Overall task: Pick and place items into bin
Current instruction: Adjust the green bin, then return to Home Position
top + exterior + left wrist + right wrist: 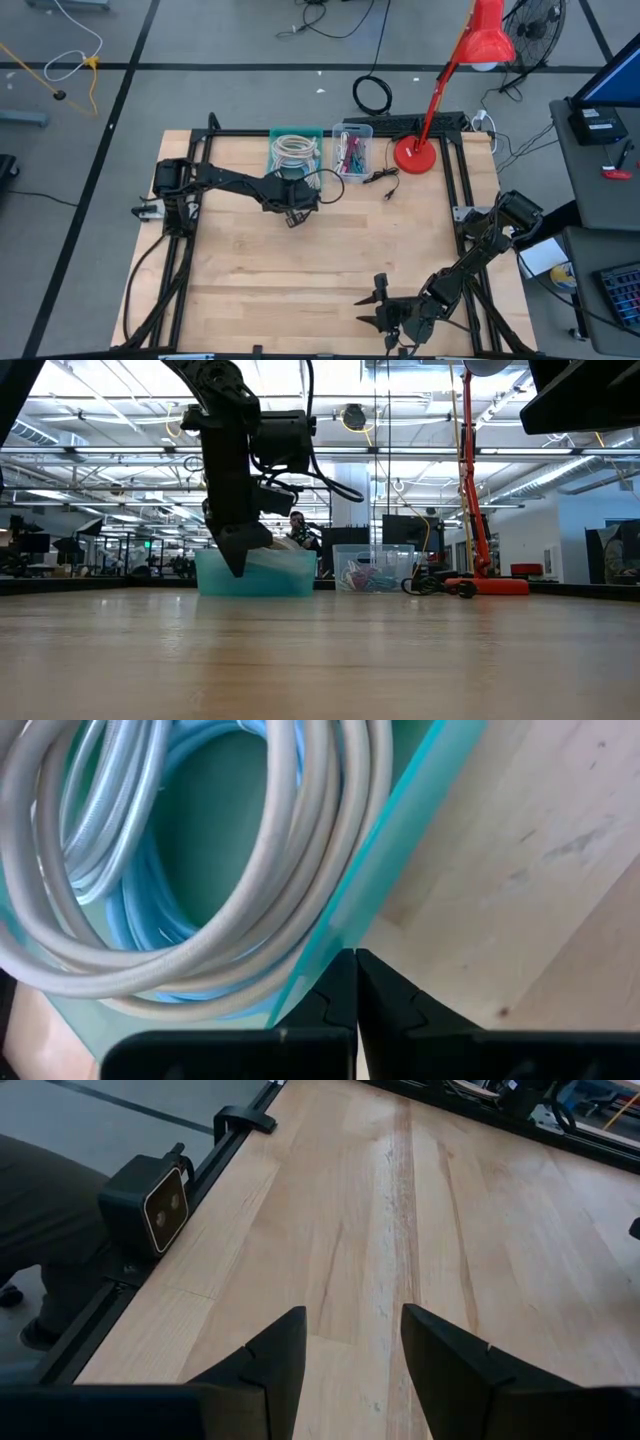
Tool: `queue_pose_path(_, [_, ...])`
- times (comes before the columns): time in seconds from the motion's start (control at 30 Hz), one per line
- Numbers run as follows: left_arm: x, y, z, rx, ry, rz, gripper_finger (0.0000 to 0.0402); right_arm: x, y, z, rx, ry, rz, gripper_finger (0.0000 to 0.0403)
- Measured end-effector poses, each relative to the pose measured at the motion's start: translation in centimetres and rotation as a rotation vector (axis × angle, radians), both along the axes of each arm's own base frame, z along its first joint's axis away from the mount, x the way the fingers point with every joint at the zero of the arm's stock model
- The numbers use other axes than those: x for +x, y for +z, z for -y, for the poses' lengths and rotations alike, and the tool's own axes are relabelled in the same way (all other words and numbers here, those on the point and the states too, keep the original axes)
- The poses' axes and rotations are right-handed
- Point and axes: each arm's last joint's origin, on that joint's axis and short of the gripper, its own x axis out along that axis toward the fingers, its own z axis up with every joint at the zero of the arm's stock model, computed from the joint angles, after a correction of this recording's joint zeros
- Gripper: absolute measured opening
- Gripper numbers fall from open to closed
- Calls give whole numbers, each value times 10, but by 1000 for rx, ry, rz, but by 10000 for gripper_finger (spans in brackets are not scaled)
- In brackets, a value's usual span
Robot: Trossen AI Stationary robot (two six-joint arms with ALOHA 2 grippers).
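My left jaws (355, 1010) were pressed together, empty, just outside the teal bin's (277, 140) near wall — the beige coil (250, 880) and light blue coil (150, 910) lay inside it. My right jaws (352, 1355) waited spread over the bare desk (400, 1200). Dropping lower, I judged, could knock that wall and shove the bin.

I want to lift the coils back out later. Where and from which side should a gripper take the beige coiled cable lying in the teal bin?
Probably the beige coiled cable is best pinched across its bundled strands on the arc near the teal bin's wall, coming straight down from above. It lies flat as an open ring over the light blue coil, so one finger fits inside the ring. The left gripper is shut beside the bin.
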Motion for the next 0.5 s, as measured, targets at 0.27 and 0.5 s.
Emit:
queue_pose_path(0.27, [3, 0, 12, -28, -18, 27, 0, 0, 0, 0, 0, 0, 0, 155])
queue_pose_path(0.5, [6, 0, 47, -61, -78, 58, 0, 0, 0, 0, 0, 0, 0, 155])
